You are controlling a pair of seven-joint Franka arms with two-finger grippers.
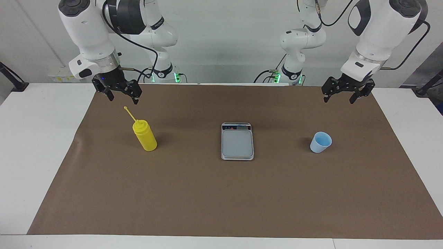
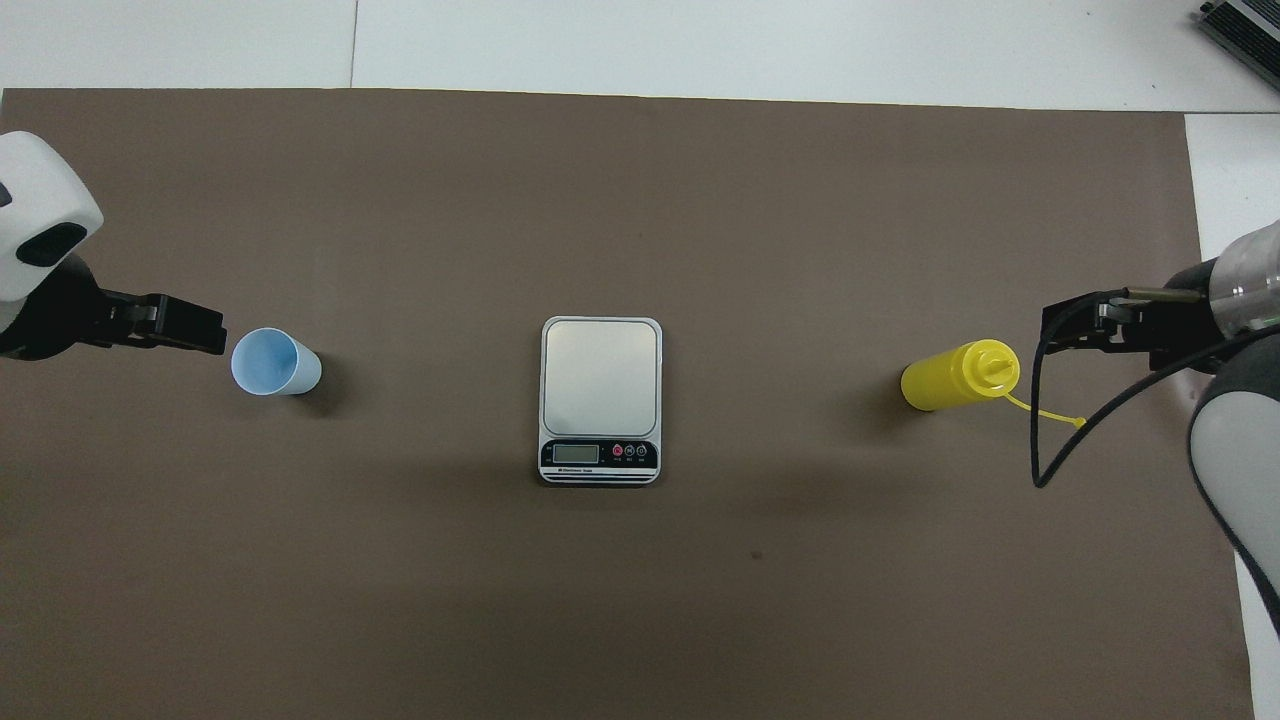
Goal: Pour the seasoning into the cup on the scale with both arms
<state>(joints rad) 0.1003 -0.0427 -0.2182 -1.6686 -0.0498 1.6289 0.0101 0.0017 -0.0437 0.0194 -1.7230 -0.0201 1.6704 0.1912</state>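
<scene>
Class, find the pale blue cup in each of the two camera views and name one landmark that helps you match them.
Facing view: the cup stands on the brown mat at the picture's right, below the left gripper.
Overhead view: the cup is at the picture's left, mid-height.
Shared landmark: the scale, mid-table, level with the cup in both views.
</scene>
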